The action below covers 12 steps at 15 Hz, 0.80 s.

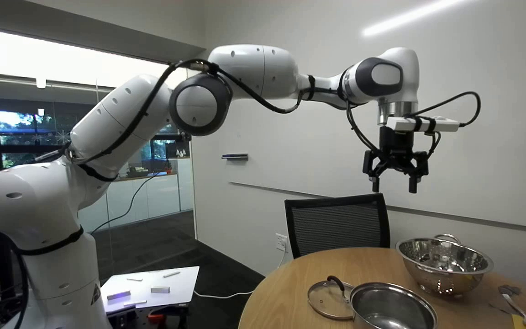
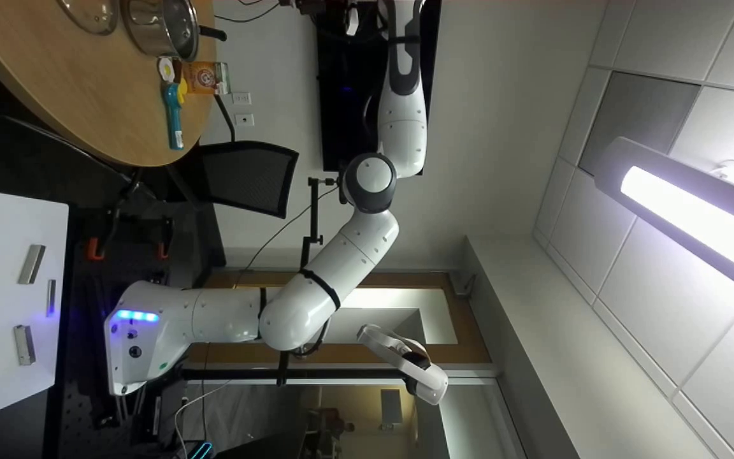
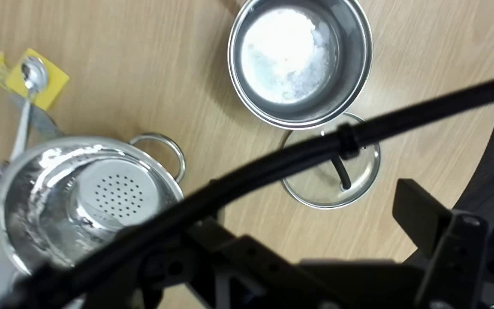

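Note:
My gripper [image 1: 394, 185] hangs open high above the round wooden table, pointing down with nothing between its fingers. Beneath it in the wrist view lies a glass lid [image 3: 322, 189] with a black curved handle, partly covered by a cable. The lid rests against a steel pot [image 3: 235, 51], whose inside shows no contents apart from bright glare. A steel colander [image 1: 445, 276] with loop handles stands to one side, and a smaller perforated surface shows at its bottom. Past the colander, a silver spoon [image 3: 25, 113] lies with its bowl on a yellow square [image 3: 54, 88].
A black cable [image 3: 268, 167] crosses the wrist view. Behind the table stands a mesh chair [image 1: 338, 226], near a whiteboard wall. An orange box [image 2: 201, 78] and a teal-handled tool [image 2: 174, 118] sit near the table's edge. Several small blocks lie on a white board [image 1: 146, 285] by the robot's base.

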{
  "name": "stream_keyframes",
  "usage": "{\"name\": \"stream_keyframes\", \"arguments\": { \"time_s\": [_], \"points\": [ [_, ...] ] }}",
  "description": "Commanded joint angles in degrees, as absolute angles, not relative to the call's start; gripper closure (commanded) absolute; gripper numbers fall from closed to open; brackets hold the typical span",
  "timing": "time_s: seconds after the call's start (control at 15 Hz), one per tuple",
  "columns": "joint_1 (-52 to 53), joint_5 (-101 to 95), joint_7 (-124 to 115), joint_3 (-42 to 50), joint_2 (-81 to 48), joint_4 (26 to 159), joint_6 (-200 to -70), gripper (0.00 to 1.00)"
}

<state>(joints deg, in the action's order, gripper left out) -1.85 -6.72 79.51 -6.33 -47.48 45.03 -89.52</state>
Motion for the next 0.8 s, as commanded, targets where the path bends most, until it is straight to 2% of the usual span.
{"name": "stream_keyframes", "arguments": {
  "time_s": [0.0, 0.73],
  "points": [
    [-4.88, -4.75, 72.65, -4.93, -46.17, 40.86, -85.97, 0.00],
    [-13.32, -4.14, 46.90, -3.19, -44.23, 34.67, -85.00, 0.00]
  ]
}}
